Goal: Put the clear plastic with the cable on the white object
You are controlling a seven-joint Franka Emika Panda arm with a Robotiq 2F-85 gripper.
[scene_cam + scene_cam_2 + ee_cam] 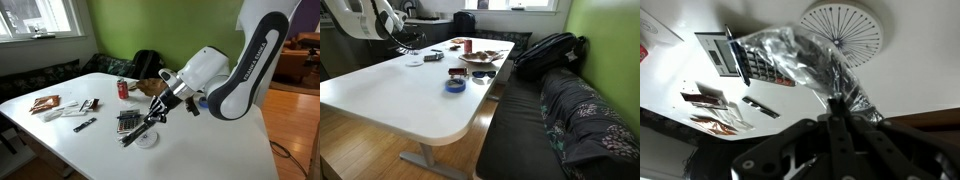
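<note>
My gripper [833, 100] is shut on the clear plastic with the cable [800, 60], a crinkled transparent bag with a dark cable inside. The bag hangs from the fingertips above the table. The white object [840, 28] is a round flat disc with radial lines, lying on the table just beyond the bag. In an exterior view my gripper [152, 115] holds the bag a little above the white disc [147, 140], slightly to one side of it. The disc also shows small in an exterior view [414, 62].
A dark grey calculator [127, 120] lies right beside the disc. A red can [123, 89], brown packets [45, 103] and a small black item [85, 124] are on the white table [60, 140]. A blue tape roll [455, 85] and a plate [480, 57] sit near the bench side.
</note>
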